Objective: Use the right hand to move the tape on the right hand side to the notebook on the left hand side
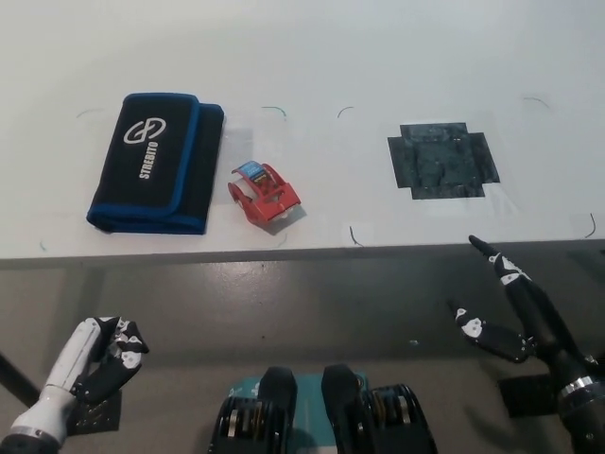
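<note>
Head view — where is the tape sitting?
— A red tape dispenser (265,194) is sitting on the white table (378,57), near the front edge, just right of the black pouch (156,161) with blue trim, with a small gap between them.

— Which way is it lying?
— Its long axis is running diagonally, from upper left to lower right. The end with a blue patch is pointing up-left toward the pouch; the broader red end is pointing toward the table's front edge.

— What else is showing on the table?
— A dark cross-shaped patch (442,159) is lying well to the right.

— And the hands?
— The black right hand (510,307) is hanging below the table edge at lower right, fingers spread wide and holding nothing. The white left hand (95,359) is resting at lower left, fingers curling inward on nothing.
</note>
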